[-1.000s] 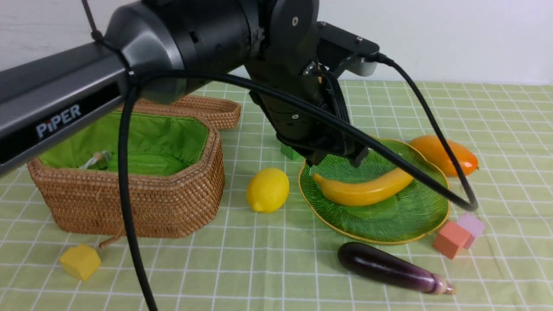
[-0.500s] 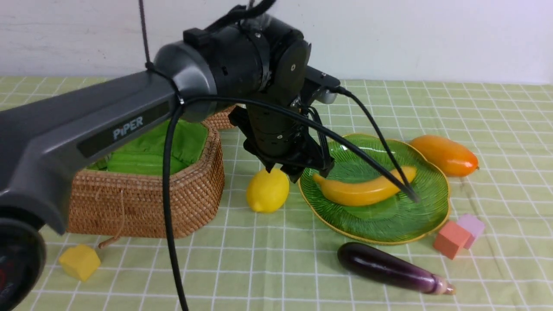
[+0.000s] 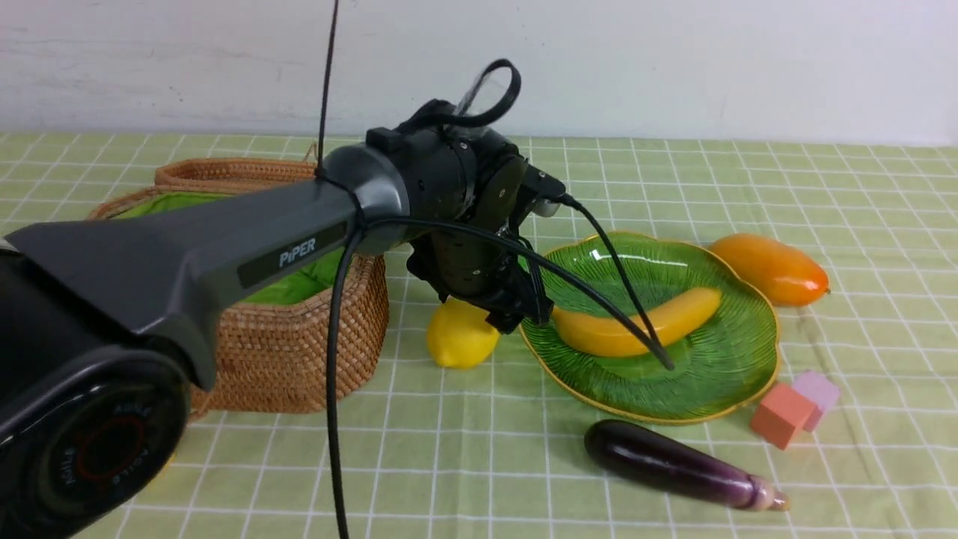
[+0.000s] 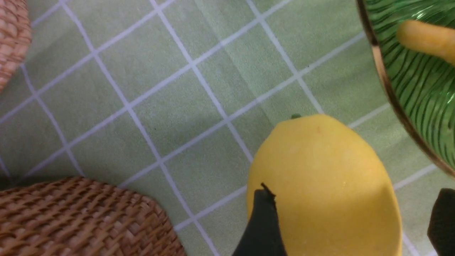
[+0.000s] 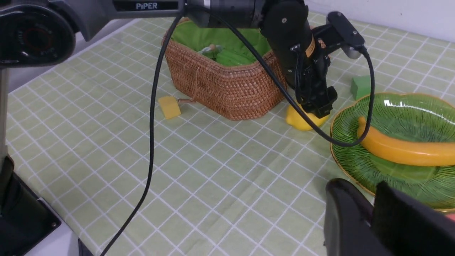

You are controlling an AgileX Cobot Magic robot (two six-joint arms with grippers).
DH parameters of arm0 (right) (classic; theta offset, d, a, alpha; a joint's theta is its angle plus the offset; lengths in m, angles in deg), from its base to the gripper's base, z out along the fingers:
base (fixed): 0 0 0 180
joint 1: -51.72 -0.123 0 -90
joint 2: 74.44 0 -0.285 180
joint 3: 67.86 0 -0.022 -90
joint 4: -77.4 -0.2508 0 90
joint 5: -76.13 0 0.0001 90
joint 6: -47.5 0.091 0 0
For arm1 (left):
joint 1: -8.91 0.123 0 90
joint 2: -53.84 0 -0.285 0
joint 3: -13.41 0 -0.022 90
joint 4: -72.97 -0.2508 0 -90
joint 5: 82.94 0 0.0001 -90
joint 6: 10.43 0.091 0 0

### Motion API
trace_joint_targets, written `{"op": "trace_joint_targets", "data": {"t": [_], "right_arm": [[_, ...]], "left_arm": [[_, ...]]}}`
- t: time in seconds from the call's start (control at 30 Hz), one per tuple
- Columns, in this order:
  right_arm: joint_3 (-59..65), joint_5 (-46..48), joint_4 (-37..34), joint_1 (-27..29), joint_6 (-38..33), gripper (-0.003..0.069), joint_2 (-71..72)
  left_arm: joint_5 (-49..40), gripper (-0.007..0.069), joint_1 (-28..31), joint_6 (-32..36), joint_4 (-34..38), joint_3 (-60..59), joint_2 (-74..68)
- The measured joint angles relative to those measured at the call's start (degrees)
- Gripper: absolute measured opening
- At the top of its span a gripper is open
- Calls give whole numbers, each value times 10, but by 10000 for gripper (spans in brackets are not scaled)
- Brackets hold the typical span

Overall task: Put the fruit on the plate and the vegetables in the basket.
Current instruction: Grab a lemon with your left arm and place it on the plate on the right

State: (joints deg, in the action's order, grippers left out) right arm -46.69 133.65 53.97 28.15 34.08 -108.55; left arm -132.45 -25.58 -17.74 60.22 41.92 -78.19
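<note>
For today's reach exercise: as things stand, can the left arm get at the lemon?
Probably yes. The left end effector hangs open just above the lemon, with nothing between them; the basket and plate sit apart from it on either side.

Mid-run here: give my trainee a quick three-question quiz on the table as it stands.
1. True or false: the long curved yellow-orange toy banana lies on the ribbed green glass plate.
2. At the round yellow lemon, the left gripper is: A) open, B) shut on it, C) holding the banana.
3. How many toy fruits lie off the plate?
Key: true; A; two (lemon, oval orange mango).
</note>
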Motion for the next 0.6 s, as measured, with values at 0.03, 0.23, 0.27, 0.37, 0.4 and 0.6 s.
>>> {"op": "trace_joint_targets", "data": {"t": [0.03, 0.23, 0.27, 0.37, 0.4, 0.6], "right_arm": [[0, 0, 0, 0, 0, 142, 0], [0, 2, 0, 0, 0, 143, 0], [0, 2, 0, 0, 0, 145, 0], [0, 2, 0, 0, 0, 145, 0], [0, 2, 0, 0, 0, 146, 0], [0, 3, 0, 0, -1, 145, 0]], "left_arm": [[-1, 562, 0, 0, -5, 0, -3], [-1, 562, 0, 0, -21, 0, -16], [1, 566, 0, 0, -24, 0, -19], [2, 575, 0, 0, -27, 1, -21], [4, 583, 0, -4, -30, 1, -24], [13, 598, 1, -19, -39, 4, -34]]}}
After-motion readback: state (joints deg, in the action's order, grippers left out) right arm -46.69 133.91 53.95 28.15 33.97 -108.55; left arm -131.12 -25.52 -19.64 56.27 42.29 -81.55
